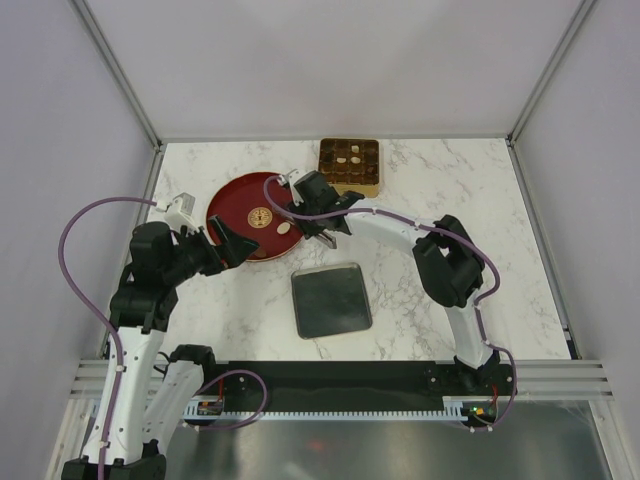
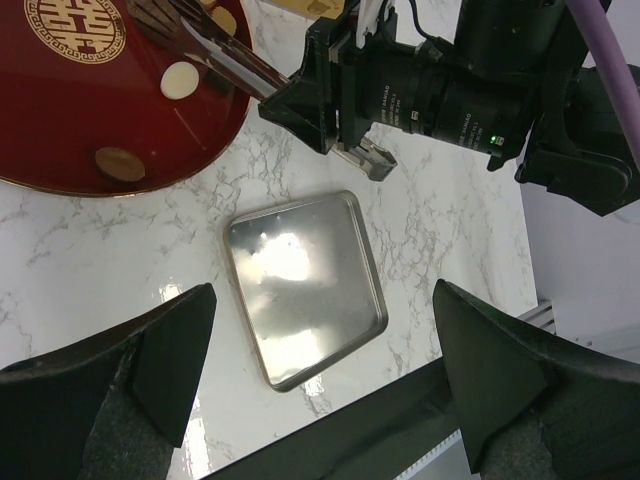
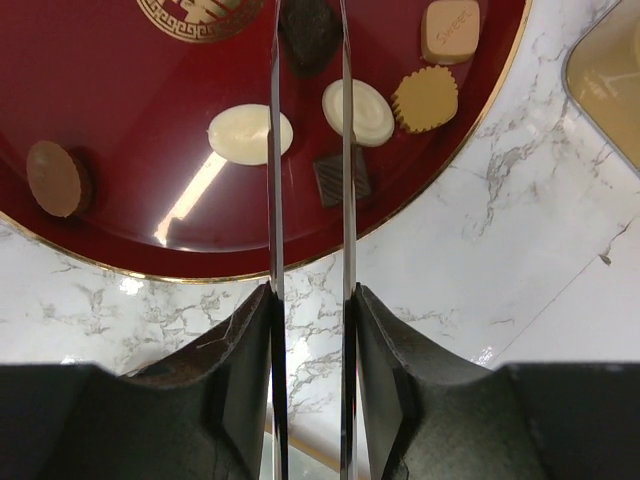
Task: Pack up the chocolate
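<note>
Because the chocolate (image 3: 365,110) lies loose on the red dish (image 3: 120,90), the right gripper (image 3: 308,15) reaches over the dish's rim, thin jaws set narrowly either side of a dark piece (image 3: 308,45) beside its gold emblem (image 3: 200,15); whether they pinch it yet cannot be told. At the dish's edge the left gripper (image 2: 322,300) hangs, jaws spread wide and empty, likely keeping clear. Beyond the dish stands a compartment box (image 1: 349,165), probably the destination.

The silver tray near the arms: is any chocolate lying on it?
No, the silver tray shows only bare metal; the chocolate pieces sit on the red dish.
</note>
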